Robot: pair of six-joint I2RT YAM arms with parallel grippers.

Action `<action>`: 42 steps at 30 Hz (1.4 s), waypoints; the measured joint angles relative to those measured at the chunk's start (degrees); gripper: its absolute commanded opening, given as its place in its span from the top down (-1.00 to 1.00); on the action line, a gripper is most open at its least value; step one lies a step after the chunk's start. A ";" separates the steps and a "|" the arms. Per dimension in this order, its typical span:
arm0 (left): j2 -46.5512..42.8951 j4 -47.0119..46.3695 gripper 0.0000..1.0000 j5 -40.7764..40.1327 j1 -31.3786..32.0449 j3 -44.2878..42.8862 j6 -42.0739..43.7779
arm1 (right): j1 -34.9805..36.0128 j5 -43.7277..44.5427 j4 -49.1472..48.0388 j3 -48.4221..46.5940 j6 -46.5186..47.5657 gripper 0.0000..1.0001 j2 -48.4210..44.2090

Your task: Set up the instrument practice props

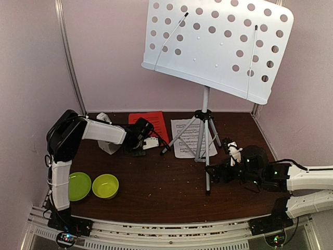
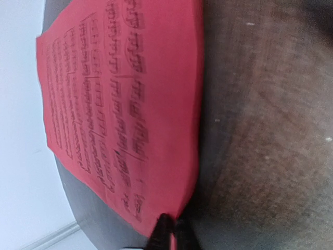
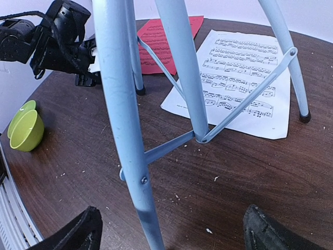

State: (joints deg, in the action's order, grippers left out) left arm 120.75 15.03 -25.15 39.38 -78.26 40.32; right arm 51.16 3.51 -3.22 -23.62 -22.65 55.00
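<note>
left gripper: fingers drawn nearly closed, the near corner of the red music sheet pinched between the tips. white music sheet: laid flat beyond the right fingers, beneath the music stand. right gripper: held wide open, one stand leg between the fingers, not touched.

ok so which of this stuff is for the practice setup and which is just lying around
For the job: music stand, red sheet, white sheet, metronome.
Lying about: two lime-green bowls.
</note>
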 measured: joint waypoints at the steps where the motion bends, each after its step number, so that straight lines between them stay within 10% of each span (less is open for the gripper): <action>1: 0.02 0.13 1.00 0.52 -0.09 -0.11 0.07 | 0.00 0.11 0.07 -0.04 0.00 -0.88 0.00; 13: -1.25 1.09 1.00 2.10 0.33 1.31 -1.22 | 0.00 0.46 1.36 -0.48 0.35 -0.86 -1.36; 28: -30.29 5.55 1.00 8.50 4.70 18.36 -12.17 | 0.00 -1.46 5.25 -4.87 1.44 -1.00 -4.11; 42: -39.78 10.08 1.00 9.07 23.98 25.66 -21.59 | -0.85 -8.35 14.10 -10.05 -7.52 -1.00 -4.44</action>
State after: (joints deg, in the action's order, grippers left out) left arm 80.97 25.10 -16.08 63.35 -52.60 18.72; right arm 50.30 -4.84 10.87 -33.67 -30.17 50.57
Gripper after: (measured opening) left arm 0.009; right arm 1.000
